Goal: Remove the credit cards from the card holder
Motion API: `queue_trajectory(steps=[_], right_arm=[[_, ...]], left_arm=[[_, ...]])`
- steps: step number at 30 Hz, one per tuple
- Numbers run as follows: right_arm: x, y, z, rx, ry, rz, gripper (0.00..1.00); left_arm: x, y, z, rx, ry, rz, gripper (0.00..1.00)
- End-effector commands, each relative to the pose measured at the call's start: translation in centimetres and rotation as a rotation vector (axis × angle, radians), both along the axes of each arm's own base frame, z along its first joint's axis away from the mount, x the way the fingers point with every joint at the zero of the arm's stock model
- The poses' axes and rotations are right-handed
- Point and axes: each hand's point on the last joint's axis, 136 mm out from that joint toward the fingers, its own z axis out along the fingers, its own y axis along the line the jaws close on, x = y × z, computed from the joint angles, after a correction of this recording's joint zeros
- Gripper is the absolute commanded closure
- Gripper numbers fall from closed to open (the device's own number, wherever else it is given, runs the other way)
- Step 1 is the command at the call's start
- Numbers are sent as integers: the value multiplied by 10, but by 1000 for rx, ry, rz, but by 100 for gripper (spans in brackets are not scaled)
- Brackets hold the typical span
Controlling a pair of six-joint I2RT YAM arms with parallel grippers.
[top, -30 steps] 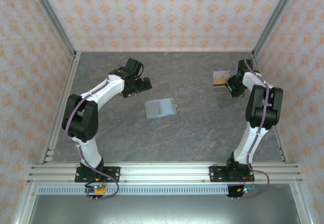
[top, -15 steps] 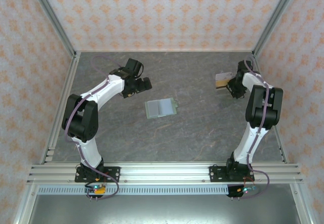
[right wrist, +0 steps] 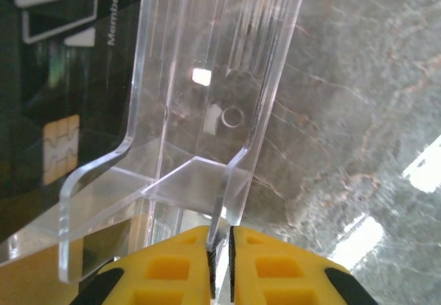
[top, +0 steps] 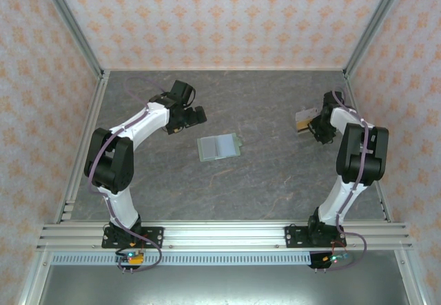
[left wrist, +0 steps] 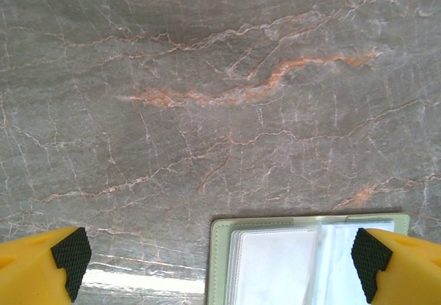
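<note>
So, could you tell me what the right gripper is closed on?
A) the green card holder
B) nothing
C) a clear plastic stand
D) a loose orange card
C: the right gripper pinches a thin wall of the clear plastic stand, while the card holder lies open mid-table, apart from it.

Card holder (top: 220, 146) on marble table (top: 275, 181)

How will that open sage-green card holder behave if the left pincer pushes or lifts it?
The open sage-green card holder lies flat and thin, so a push would probably slide it over the glossy marbled table rather than tip it. Its clear sleeves look soft, so lifted by one edge it likely sags or folds.
</note>
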Motion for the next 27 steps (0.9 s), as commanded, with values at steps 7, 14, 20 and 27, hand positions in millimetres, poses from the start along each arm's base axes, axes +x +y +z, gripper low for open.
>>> queue_trajectory(steps=[7,14,20,27], right_arm=[[-38,23,-11,44,48,-41,87],[-47,21,18,-25,19,-44,76],[-56,28,58,-43,-55,18,59],[-43,86,106,-34,-199,278,47]], left_arm=[[-6,-1,11,-17,-33,-15,0],[-9,-7,9,-43,-27,-25,0],[-10,-8,7,-50,-28,-25,0],[-14,-9,5,-60,-29,-12,0]])
